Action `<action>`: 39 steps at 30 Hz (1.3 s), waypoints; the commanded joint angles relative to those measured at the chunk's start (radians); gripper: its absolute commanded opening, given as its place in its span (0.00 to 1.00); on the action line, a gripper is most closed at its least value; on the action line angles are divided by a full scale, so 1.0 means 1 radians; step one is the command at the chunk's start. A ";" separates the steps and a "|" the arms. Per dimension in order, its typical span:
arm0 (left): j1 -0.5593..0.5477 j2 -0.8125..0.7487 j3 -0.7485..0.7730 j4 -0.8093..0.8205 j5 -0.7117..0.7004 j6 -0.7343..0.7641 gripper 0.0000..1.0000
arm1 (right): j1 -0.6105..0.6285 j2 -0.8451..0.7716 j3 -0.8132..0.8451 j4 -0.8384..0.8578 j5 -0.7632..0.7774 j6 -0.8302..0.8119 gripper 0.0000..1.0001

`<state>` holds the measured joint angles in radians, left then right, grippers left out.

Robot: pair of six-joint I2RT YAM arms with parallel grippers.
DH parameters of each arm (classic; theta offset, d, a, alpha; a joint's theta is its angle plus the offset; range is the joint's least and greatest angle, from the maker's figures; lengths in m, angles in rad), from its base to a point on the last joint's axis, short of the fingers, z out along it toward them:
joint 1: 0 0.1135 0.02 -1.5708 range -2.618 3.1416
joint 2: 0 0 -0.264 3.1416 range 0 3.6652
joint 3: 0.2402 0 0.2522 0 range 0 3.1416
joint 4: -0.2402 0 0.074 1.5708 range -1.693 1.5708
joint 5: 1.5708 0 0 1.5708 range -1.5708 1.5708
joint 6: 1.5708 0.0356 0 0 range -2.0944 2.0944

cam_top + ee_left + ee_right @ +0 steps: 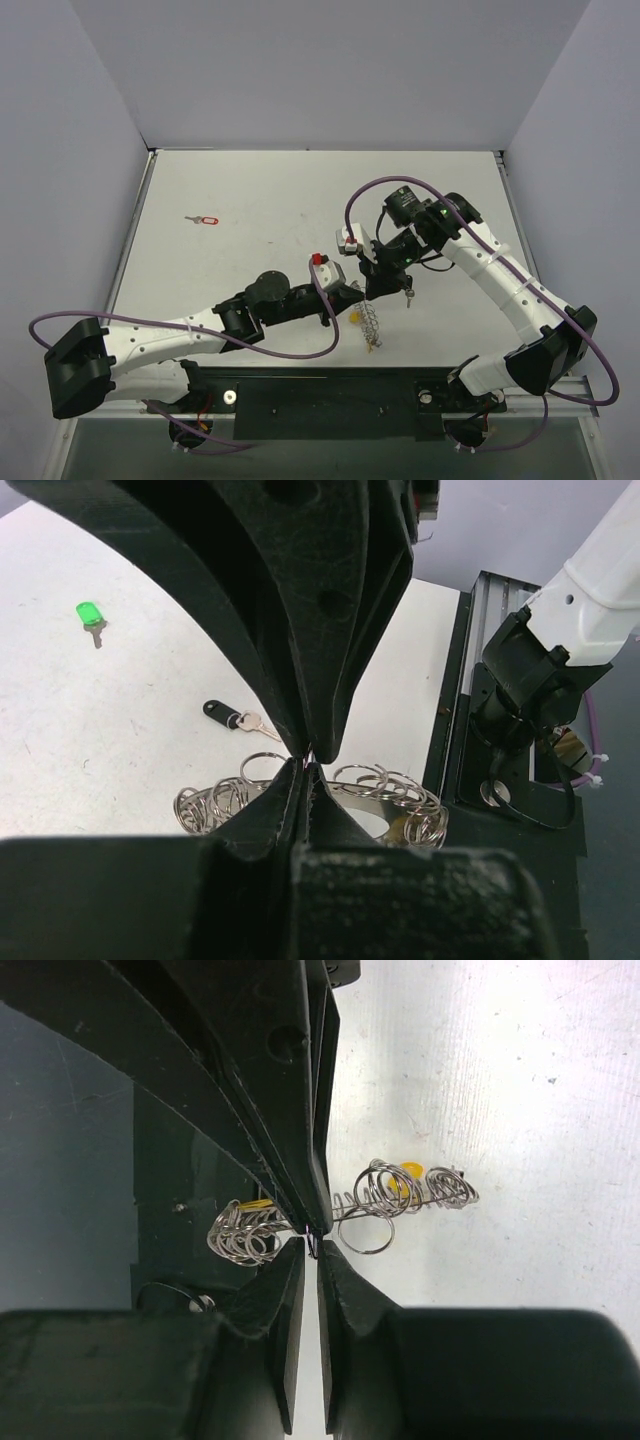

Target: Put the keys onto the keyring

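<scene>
Left gripper (308, 762): the black fingers are pressed together, tips meeting right at one wire loop of the keyring (400, 1192). I cannot tell whether that loop is caught between them.

Right gripper (312, 1245): the fingers are slightly apart at a thin wire loop near the middle of the bunch.

The keyring is a silvery metal ring strung with many small wire loops. It sits between the two wrists, near the front edge of the white table (260, 190). In the right wrist view it stretches to both sides of the fingertips. A yellow plastic key head (405, 1173) shows among its loops.

Loose items on the table:
- Silver key with a red plastic head (205, 219): far left, well apart from both arms.
- Silver key with a green plastic head (89, 613): well apart from the bunch.
- Silver key with a dark plastic head (225, 714): near the bunch, not touching it.

A red-and-white module (320, 262) rides on the left wrist; any print on it is too small to read. A purple cable (290, 350) loops along the left arm. In both wrist views the fingers hide the middle of the bunch.
</scene>
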<state>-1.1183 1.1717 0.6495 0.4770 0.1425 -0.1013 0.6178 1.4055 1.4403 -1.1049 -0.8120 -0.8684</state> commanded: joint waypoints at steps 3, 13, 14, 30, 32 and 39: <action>-0.003 -0.076 -0.046 0.126 -0.057 -0.061 0.00 | -0.041 -0.023 0.019 -0.013 -0.130 0.017 0.34; -0.003 -0.176 -0.226 0.403 -0.070 -0.167 0.00 | -0.127 -0.126 -0.150 -0.012 -0.362 -0.302 0.47; -0.003 -0.176 -0.231 0.428 -0.069 -0.173 0.00 | -0.121 -0.125 -0.149 -0.013 -0.352 -0.307 0.47; -0.005 -0.136 -0.228 0.499 -0.011 -0.213 0.00 | -0.049 -0.094 -0.069 -0.019 -0.286 -0.277 0.41; -0.003 -0.127 -0.222 0.494 -0.003 -0.218 0.00 | -0.049 -0.091 -0.064 -0.019 -0.288 -0.271 0.40; -0.003 -0.098 -0.203 0.502 0.012 -0.227 0.00 | -0.040 -0.073 -0.052 -0.019 -0.283 -0.253 0.34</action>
<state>-1.1183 1.0687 0.3882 0.8768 0.1318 -0.3080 0.5659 1.3083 1.3529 -1.0966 -1.0698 -1.1263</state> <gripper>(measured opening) 0.017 0.355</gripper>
